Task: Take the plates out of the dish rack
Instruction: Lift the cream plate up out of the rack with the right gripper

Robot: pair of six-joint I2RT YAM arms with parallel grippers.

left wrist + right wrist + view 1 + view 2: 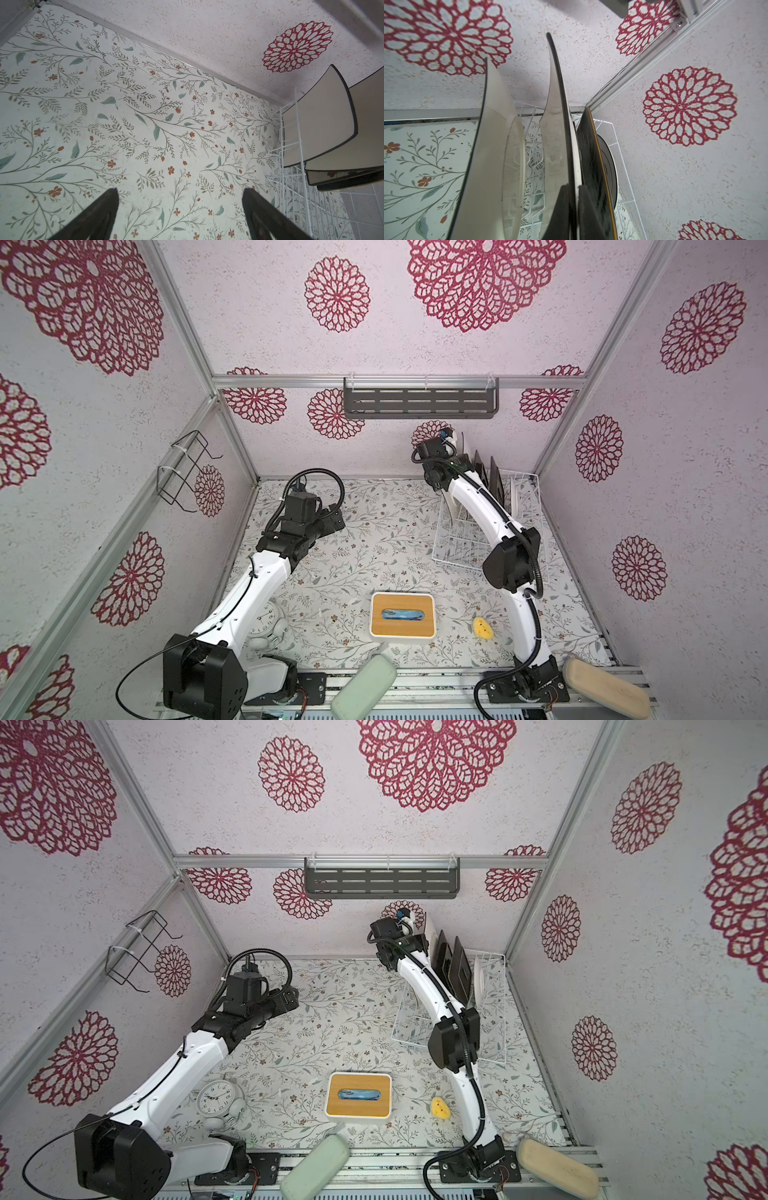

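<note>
The white wire dish rack (434, 558) stands at the back right of the floral mat. Several plates stand upright in it. Two are cream-white square plates (492, 145) (556, 124), two are dark square plates (442, 959) (461, 969), and a round white plate (478, 977) stands furthest right. My right gripper (575, 187) is shut on the top rim of the second cream plate, one finger on each face. In both top views the right wrist hides that grip. My left gripper (180, 193) hangs open and empty over bare mat, left of the rack (280, 145).
A white box with a bamboo top (402, 615) sits at front centre, with a yellow item (483, 628) to its right and an alarm clock (216, 1096) by the left arm. A dark grey shelf (419, 402) hangs on the back wall. A black wire bracket (183, 472) hangs on the left wall.
</note>
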